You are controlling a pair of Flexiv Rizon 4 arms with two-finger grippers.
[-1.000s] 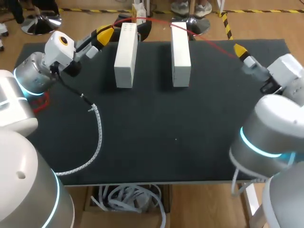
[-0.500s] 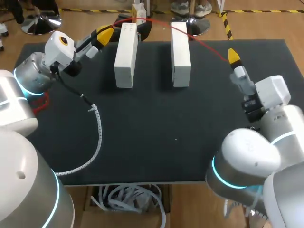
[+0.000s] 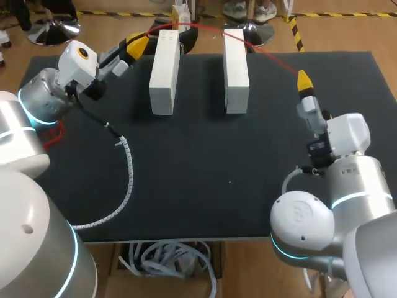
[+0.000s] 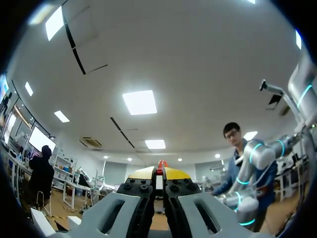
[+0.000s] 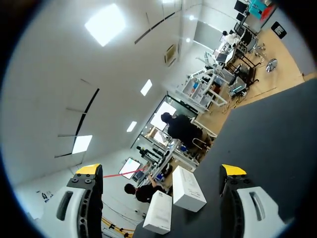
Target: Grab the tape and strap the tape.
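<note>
The tape [image 3: 205, 29] is a thin red strap. It runs from my left gripper [image 3: 135, 45] in an arc over the two white boxes [image 3: 164, 71] [image 3: 236, 68] to a point near my right gripper [image 3: 303, 81]. In the left wrist view the left gripper [image 4: 159, 173] is shut, with the red tape [image 4: 161, 164] showing between its yellow tips. The right gripper [image 5: 161, 171] stands wide open and holds nothing. A short stretch of the tape [image 5: 126, 173] shows ahead of it, close to one finger. Both boxes [image 5: 188, 188] [image 5: 159, 212] lie further ahead.
A white spiral cable sleeve [image 3: 127, 177] curves across the left half of the black mat [image 3: 248, 155] to its front edge. A bit of red cable [image 3: 57, 131] lies by my left arm. The two boxes stand side by side at the back.
My right arm has swung inward and nearer, so its gripper now sits further left, by the tape's right end. The left arm and the tape are unchanged.
</note>
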